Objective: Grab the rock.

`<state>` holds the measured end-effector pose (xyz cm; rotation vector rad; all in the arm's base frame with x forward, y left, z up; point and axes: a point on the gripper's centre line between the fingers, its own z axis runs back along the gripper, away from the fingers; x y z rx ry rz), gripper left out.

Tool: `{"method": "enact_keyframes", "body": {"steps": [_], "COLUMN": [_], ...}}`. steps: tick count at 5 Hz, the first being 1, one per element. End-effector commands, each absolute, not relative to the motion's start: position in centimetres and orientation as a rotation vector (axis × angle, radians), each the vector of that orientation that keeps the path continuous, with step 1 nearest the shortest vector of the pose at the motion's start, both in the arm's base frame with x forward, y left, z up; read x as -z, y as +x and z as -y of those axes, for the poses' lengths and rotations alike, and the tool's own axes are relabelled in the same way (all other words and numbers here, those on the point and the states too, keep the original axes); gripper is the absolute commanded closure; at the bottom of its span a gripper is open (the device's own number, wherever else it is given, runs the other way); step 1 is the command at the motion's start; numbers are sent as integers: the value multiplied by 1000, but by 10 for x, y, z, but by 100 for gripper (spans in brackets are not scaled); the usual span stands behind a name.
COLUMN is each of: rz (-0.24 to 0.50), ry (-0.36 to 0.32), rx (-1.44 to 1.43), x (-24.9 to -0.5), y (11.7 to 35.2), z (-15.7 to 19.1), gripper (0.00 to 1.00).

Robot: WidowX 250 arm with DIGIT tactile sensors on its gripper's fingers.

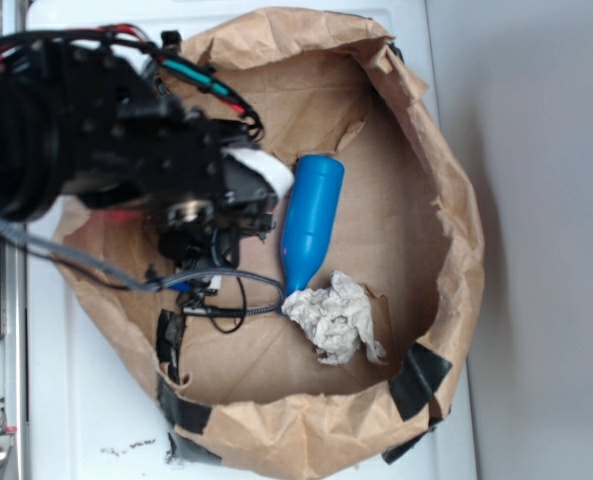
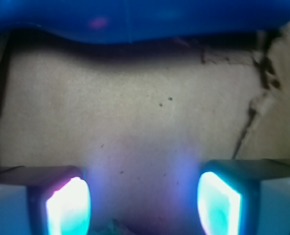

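gripper point(image 2: 142, 198) open over bare paper bag point(image 2: 135, 122) floor beside blue bottle point(image 1: 311, 220); rock not visible, probably hidden under arm, so nothing grasped yet

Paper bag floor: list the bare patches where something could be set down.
Free: the brown floor between the blue bottle and the bag's right wall; also the strip below the paper wad, toward the taped rim. Crowded: the left side, under the arm and end effector. No rock shows.

Rock out of sight; blue bottle point(image 2: 135, 19) cropped
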<state>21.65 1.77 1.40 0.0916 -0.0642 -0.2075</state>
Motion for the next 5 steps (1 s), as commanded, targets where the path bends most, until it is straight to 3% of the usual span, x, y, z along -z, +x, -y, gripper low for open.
{"method": "enact_keyframes", "body": {"steps": [1, 2, 3, 5], "rz": [115, 125, 132, 109], "ry": [54, -3, -56, -78], "rx": [252, 254, 258, 257], "x": [-35, -47, -58, -57], "y": [205, 200, 194, 194], "z": [-16, -17, -19, -24], "gripper": [100, 0, 0, 0]}}
